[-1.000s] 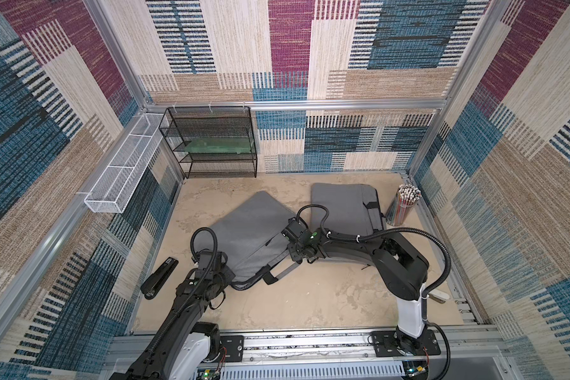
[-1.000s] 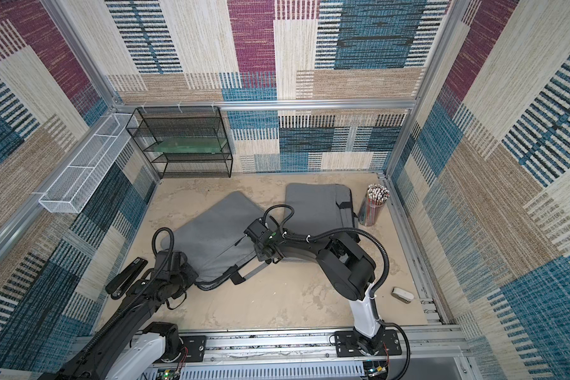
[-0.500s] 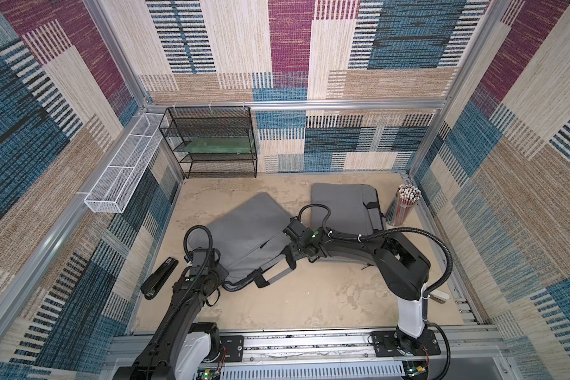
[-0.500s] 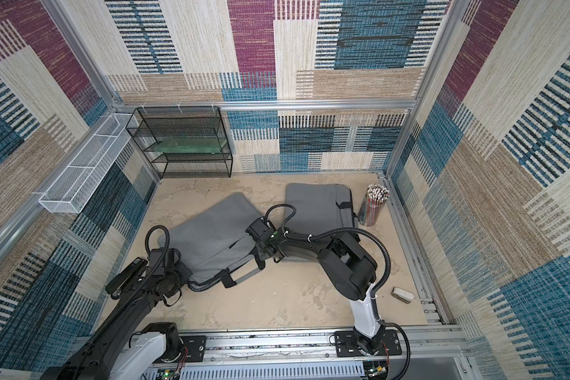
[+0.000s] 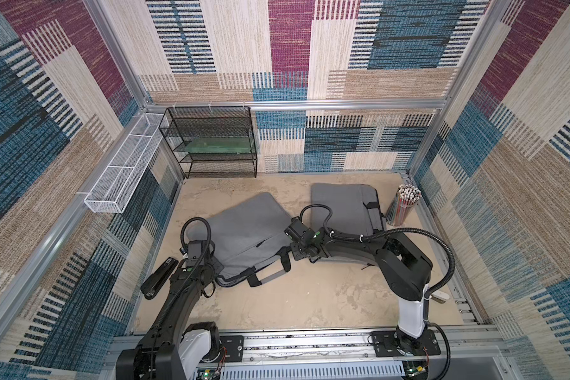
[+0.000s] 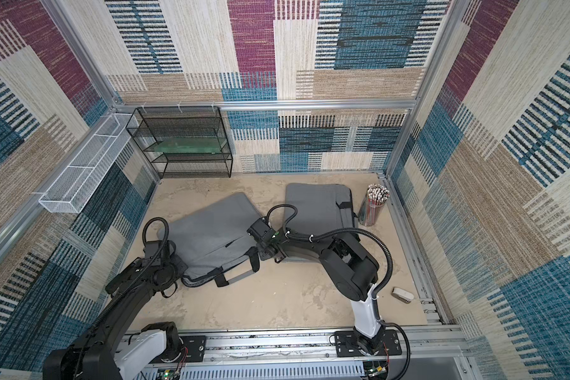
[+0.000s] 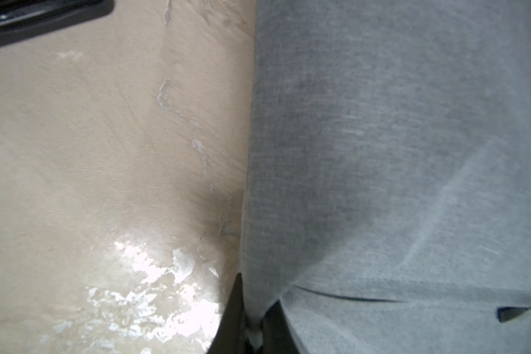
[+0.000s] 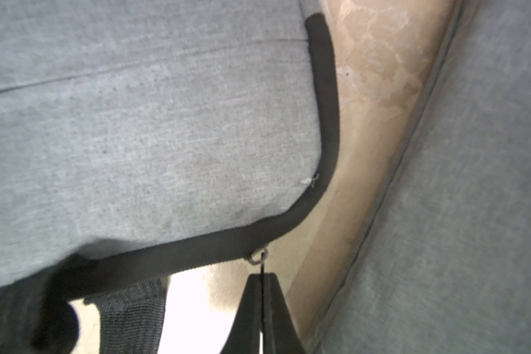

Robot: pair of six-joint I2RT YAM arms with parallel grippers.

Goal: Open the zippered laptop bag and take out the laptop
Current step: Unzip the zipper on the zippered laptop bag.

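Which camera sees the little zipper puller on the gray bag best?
The right wrist view: the zipper pull, a metal ring at the edge of the bag, is close up, held by the right gripper. In both top views it is hidden under that gripper. The left wrist view misses it.

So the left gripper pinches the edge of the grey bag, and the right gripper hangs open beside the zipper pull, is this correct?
Not quite. The right gripper is not open: the right wrist view shows its jaws shut on the zipper pull. The rest holds: the left gripper does pinch the edge of the grey bag.
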